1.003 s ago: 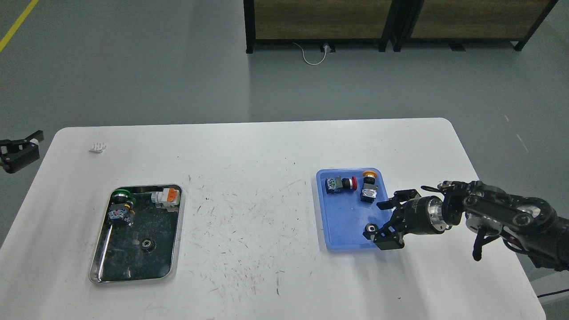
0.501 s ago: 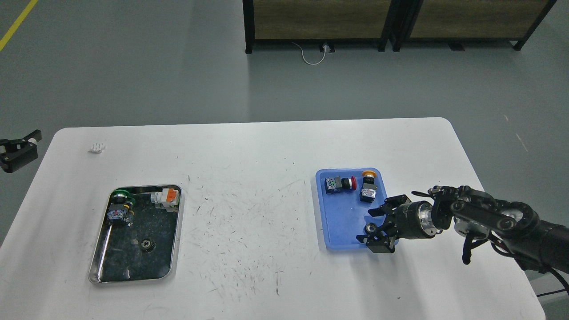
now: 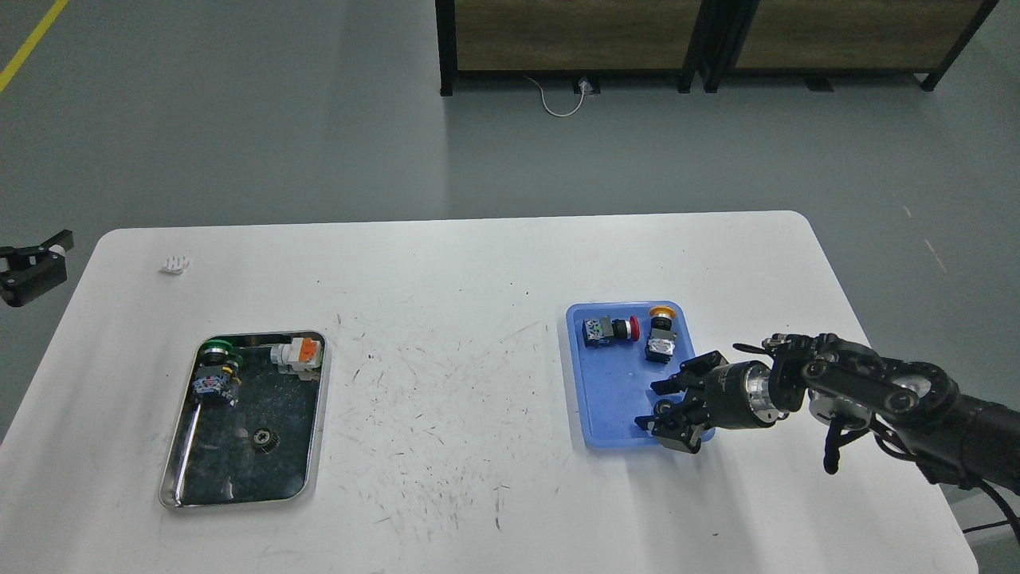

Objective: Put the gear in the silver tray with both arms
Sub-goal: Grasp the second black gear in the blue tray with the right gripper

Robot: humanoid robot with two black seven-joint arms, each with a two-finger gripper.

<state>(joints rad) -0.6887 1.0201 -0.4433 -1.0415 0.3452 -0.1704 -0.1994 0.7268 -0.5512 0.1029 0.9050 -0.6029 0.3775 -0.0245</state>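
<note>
1. The right gripper reached into the blue tray, its fingers close around a small gear; whether they gripped it could not be told.
2. The left gripper sat off the table's left edge, its opening unclear.
3. The silver tray lay at the table's left side, holding another gear.

bare table between trays
</note>
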